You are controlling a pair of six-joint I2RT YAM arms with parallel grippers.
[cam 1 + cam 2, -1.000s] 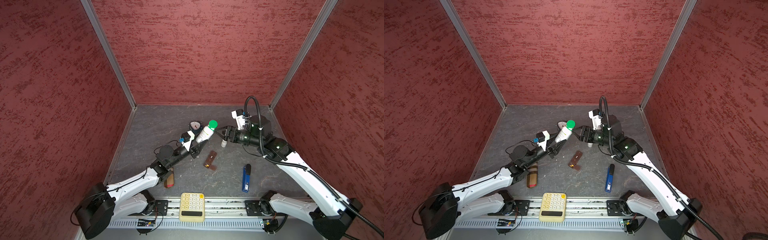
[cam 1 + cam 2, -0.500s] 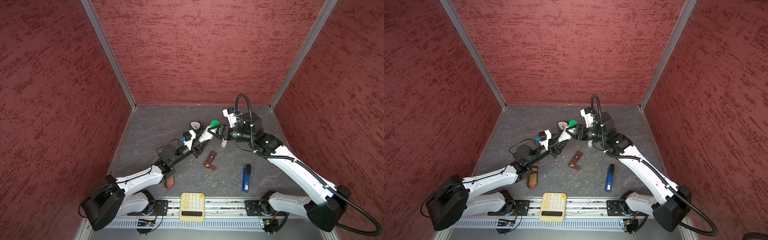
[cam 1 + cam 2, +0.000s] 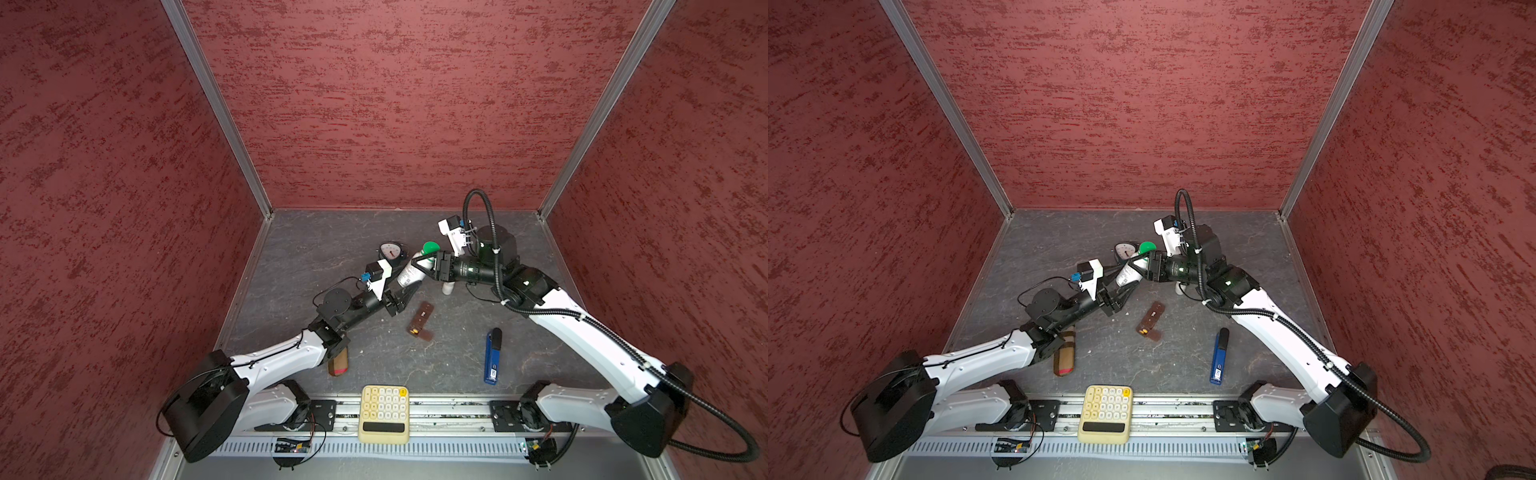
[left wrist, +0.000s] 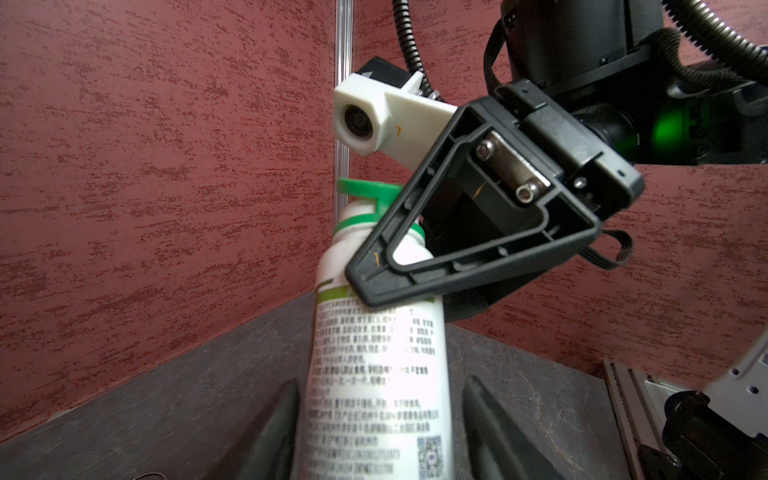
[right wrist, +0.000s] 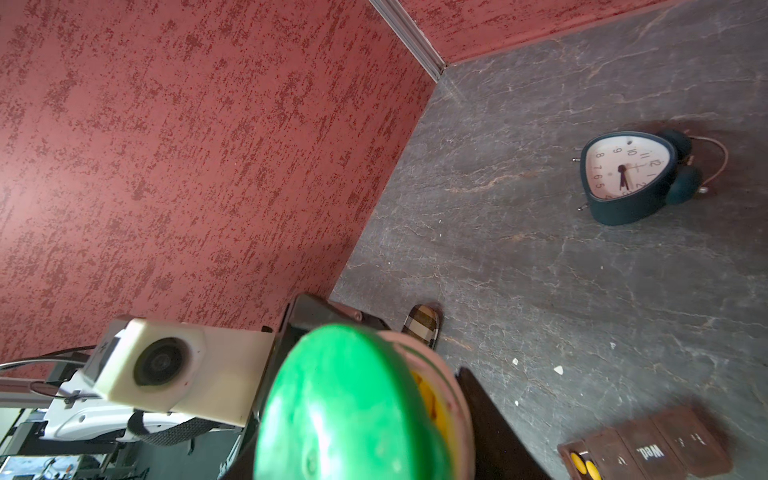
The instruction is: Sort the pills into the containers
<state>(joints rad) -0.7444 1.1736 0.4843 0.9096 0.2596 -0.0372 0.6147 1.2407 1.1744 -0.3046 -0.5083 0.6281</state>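
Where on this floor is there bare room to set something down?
Bare: the back strip between the clock and back wall; the patch between pill box, calculator and blue lighter. Crowded: the middle, around green-capped bottle and small white bottle.

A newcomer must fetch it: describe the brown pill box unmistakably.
Start from the cream calculator at the front edge of the table and look toward the back wall. The pill box lies flat mid-table, a dark brown strip of lidded cells with white lettering, unlike the plaid brown case nearby.
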